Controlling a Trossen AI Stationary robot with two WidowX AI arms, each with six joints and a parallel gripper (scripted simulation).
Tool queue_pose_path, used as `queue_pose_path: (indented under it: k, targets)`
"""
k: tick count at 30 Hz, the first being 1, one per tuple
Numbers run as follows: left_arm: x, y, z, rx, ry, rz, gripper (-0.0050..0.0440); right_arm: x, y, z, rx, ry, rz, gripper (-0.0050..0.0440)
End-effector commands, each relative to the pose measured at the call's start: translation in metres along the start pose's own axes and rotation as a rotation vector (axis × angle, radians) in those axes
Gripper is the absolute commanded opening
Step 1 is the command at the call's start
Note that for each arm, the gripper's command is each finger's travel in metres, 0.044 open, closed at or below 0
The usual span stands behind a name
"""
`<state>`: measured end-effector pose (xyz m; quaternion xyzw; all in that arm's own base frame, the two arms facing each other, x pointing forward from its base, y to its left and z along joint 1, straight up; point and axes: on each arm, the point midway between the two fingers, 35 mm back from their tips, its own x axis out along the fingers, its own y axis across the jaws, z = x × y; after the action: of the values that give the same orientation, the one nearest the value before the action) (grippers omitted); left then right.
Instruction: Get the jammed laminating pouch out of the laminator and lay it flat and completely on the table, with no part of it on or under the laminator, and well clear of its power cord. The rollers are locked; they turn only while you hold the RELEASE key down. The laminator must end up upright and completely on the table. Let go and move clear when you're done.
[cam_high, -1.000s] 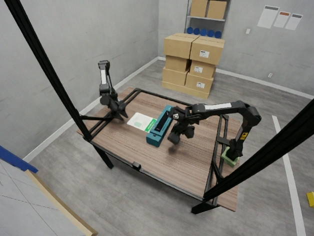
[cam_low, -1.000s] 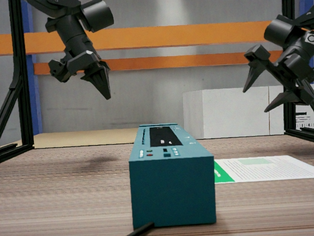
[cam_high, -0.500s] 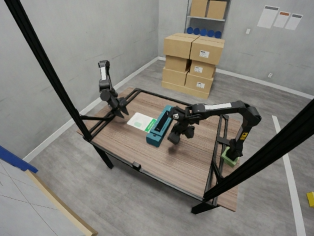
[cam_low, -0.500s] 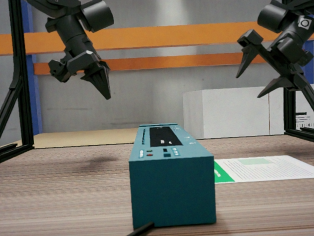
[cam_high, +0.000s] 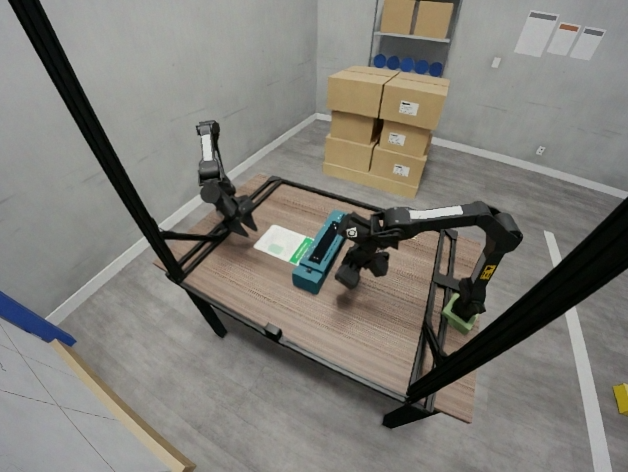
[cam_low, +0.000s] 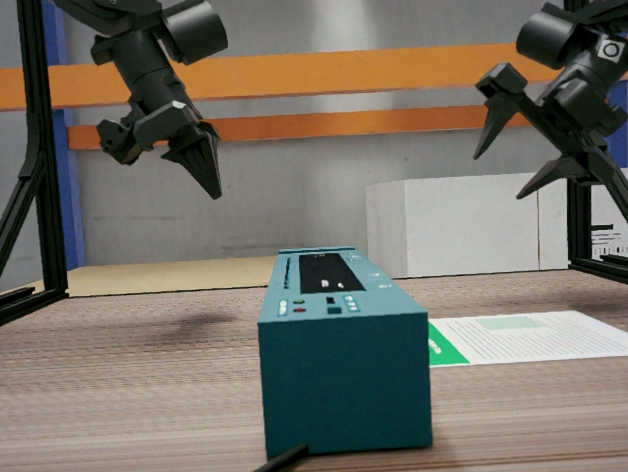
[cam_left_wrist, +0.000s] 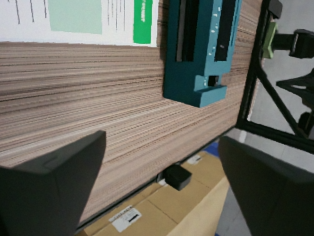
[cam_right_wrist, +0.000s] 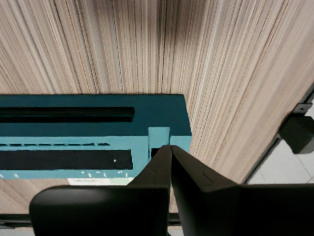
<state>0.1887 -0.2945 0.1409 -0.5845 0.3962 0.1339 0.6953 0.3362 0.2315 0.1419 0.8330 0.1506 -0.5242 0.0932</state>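
Top view: laminating pouch (cam_high: 280, 242) (cam_low: 527, 337) (cam_left_wrist: 75, 22) (cam_right_wrist: 100, 181) flat on surface (cam_high: 390, 324) (cam_low: 152, 385) (cam_left_wrist: 75, 95) (cam_right_wrist: 225, 65), just beside upright laminator (cam_high: 319, 253) (cam_low: 345, 380) (cam_left_wrist: 187, 82) (cam_right_wrist: 100, 131), toward its 9–10 o'clock; left wrist view resolves a thin gap. Left hand (cam_high: 250, 231) (cam_low: 496, 177) (cam_left_wrist: 162, 136): wide, raised, 10 o'clock of laminator. Right hand (cam_high: 360, 263) (cam_low: 217, 196) (cam_left_wrist: 278, 83) (cam_right_wrist: 171, 147): fingers together, nothing held, raised, laminator's 3–4 o'clock. Exterior: power cord (cam_low: 284, 458) near laminator's base, 6–7 o'clock.

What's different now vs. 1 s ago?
Left tool rose and shifted slightly toward picture-left in the exterior view; still open. Nothing visibly gripped or released. Right tool, laminator and pouch: no visible change.
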Motion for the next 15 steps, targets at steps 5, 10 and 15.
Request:
queue_pose_path:
  k: [5, 10, 15]
  targets:
    - [-0.0046, -0.0064, -0.0013, -0.012, 0.012, -0.015, 0.034, -0.0085, -0.0005, -0.0057, 0.003, 0.026, -0.007, -0.005]
    - [-0.0046, -0.0064, -0.0013, -0.012, 0.012, -0.015, 0.034, -0.0085, -0.0005, -0.0057, 0.003, 0.026, -0.007, -0.005]
    - [-0.0046, -0.0064, -0.0013, -0.012, 0.012, -0.015, 0.034, -0.0085, -0.0005, -0.0057, 0.003, 0.026, -0.007, -0.005]
